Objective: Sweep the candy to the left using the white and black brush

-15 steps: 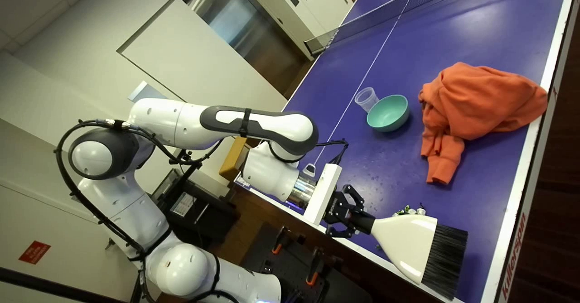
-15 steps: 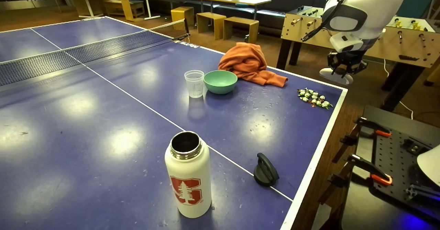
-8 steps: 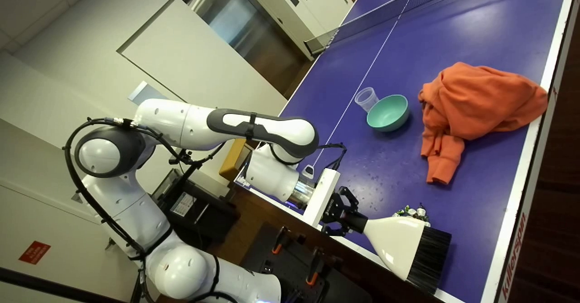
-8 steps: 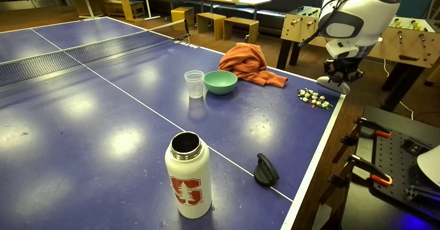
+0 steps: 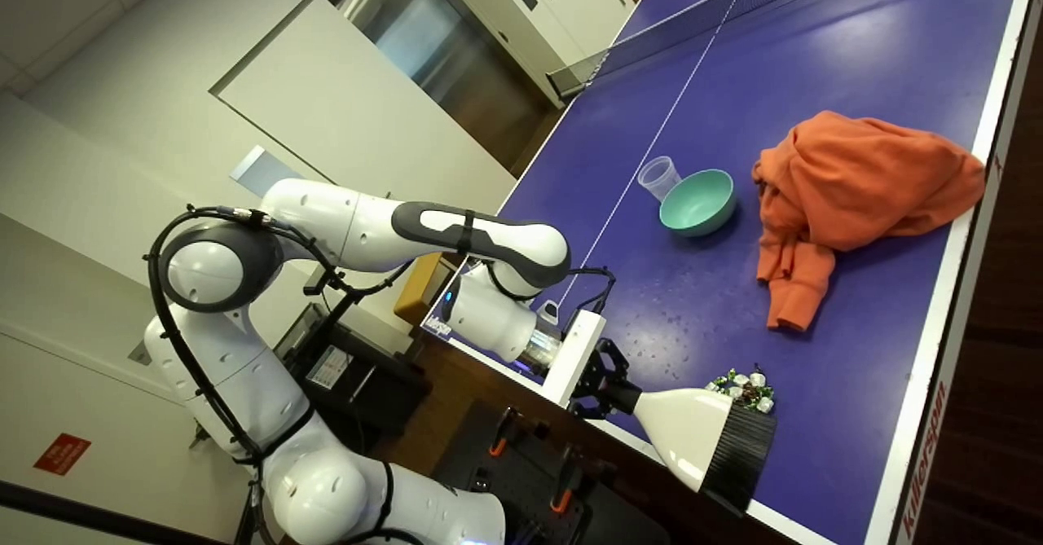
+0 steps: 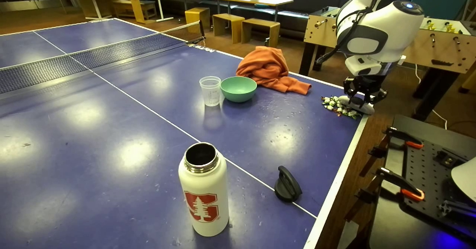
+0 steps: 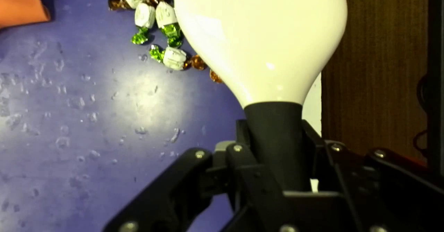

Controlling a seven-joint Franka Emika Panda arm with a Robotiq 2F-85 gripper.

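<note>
Now that the white and black brush has come in over the last second, it sits just beside the candy, on the side away from the teal bowl; a second ago it hung farther out from the bowl; candy looks unmoved, a loose cluster on the table, well apart from the bowl. Gripper is clamped on the black handle, pinching it from both sides; for the task: approach looks about done, sweep proper not begun; wrist view has the candy left of the brush, so I read left as bowlward, and the brush is on the useful side for that. Catch: white head overlaps part of the candy in all three views; can't tell whether the bristles touch the table or whether pieces sit under them; any that do probably get pinned, not pushed; I'd back off slightly away from the bowl, get bristles down, then one low stroke bowlward. Also watch the orange sweatshirt, just beside the bowl; its sleeve end reaches out on the candy's side of the bowl, so stray pieces could snag there.
</note>
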